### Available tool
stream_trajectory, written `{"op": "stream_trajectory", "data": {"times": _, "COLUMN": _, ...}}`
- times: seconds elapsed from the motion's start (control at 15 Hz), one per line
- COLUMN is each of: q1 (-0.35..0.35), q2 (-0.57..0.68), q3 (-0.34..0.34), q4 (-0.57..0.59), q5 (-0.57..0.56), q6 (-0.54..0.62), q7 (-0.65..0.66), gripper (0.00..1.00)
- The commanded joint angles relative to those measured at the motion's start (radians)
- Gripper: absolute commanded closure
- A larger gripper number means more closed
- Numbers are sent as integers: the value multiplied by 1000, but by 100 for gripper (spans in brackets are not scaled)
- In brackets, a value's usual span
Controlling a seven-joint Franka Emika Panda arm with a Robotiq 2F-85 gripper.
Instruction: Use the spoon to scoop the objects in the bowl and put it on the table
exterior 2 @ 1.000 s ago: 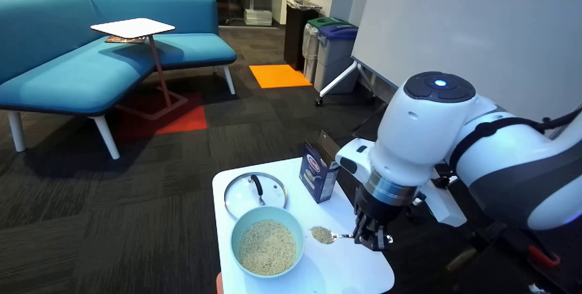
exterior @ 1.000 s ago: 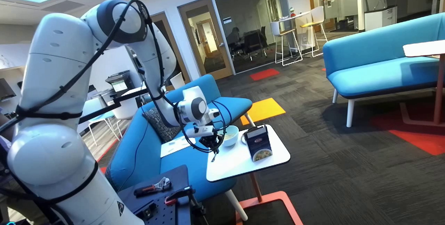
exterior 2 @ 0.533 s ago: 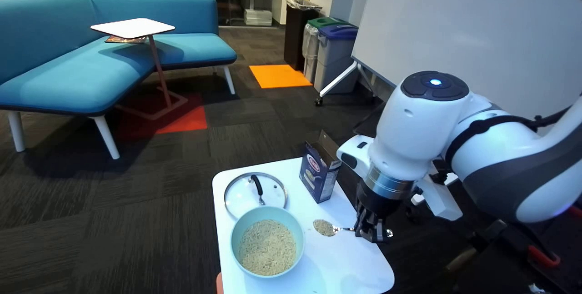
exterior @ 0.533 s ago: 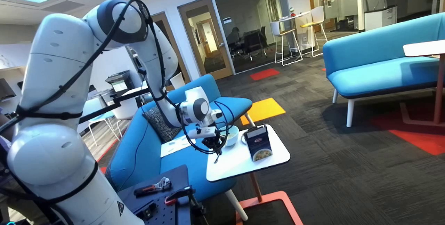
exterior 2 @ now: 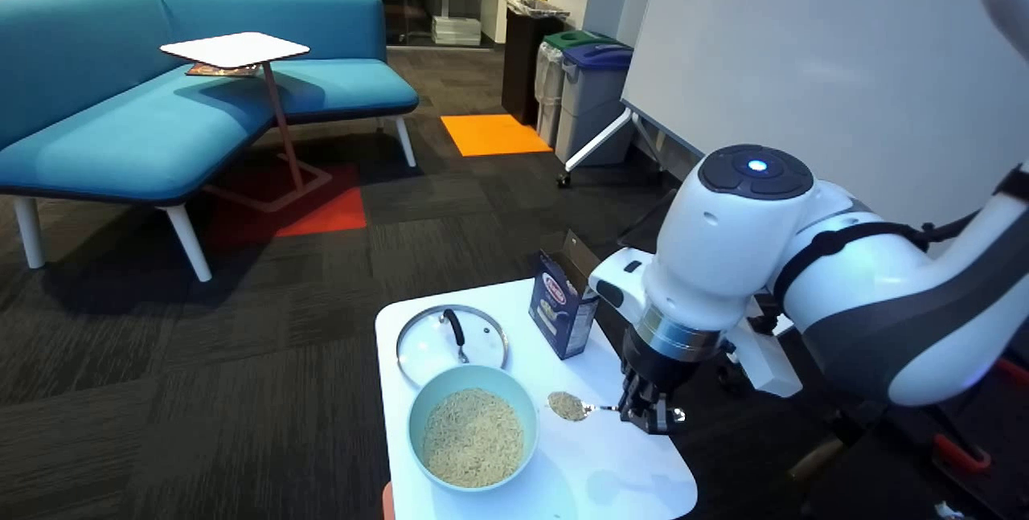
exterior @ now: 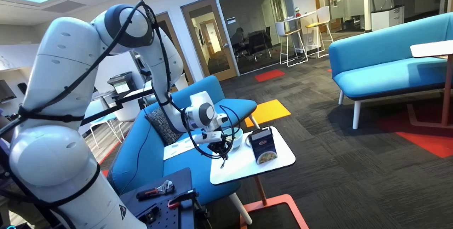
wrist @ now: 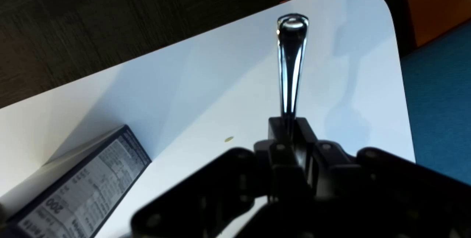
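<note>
Nearest, in the wrist view, the gripper [wrist: 289, 124] has its jaws clamped on a metal spoon [wrist: 292, 65], whose handle end juts toward the top of the frame; its shadow [wrist: 347, 125] falls apart from it, to the right, so the spoon seems to hang above the white table [wrist: 388, 120]; a pale fleck [wrist: 229, 139], probably a stray grain, lies left of the handle; in an exterior view the scoop end, right of centre, carries a mound of rice-like grains [exterior 2: 566, 406].

Filling looks done, and tipping out seems the next step; the slim, slick handle could roll in the grip mid-turn and shed the load early; tipping from too high would likely make the grains bounce and scatter, some perhaps over the table's edge.

The bowl [exterior 2: 474, 376], more grains covering its bottom, sits left of the gripper in an exterior view, well apart, the loaded scoop end between them; just behind it lies the glass lid [exterior 2: 424, 345], partly hidden by the rim; the open dark-blue pasta carton [exterior 2: 556, 307] stands upright above and left of the gripper; far off, a turquoise sofa [exterior 2: 201, 118] fills the upper left of the frame, a whiteboard [exterior 2: 836, 62] the upper right.
</note>
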Motion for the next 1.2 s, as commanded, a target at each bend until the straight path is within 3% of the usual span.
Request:
{"op": "stream_trajectory", "data": {"times": 0.0, "q1": 32, "q2": 35, "q3": -30, "q4": 29, "q5": 12, "q6": 36, "q7": -10, "gripper": 97}}
{"op": "stream_trajectory", "data": {"times": 1.13, "q1": 38, "q2": 140, "q3": -48, "q4": 108, "q5": 27, "q6": 44, "q7": -24, "gripper": 97}}
